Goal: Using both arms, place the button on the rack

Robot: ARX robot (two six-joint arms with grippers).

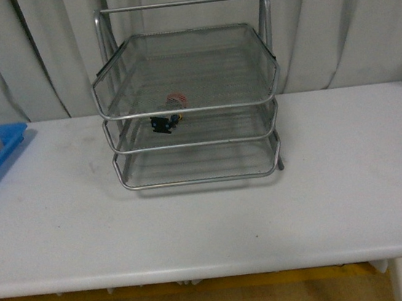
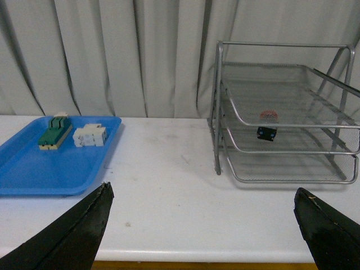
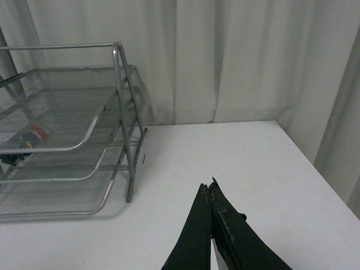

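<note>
Above table, left end effector (image 2: 205,225) wide, right end effector (image 3: 209,191) closed

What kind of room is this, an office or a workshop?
Probably a robot test setup, not a working office: a plain white table, a grey curtain backdrop, and only a wire rack and blue tray of parts.

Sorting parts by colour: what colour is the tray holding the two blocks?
Blue. The tray shows best in the left wrist view.

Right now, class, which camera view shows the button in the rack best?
The left wrist view: the button sits clear of most wires on the rack's middle tier, dark body and red cap visible. The front view shows it crossed by the tier rims. The right wrist view catches only a cropped, mesh-veiled glimpse.
</note>
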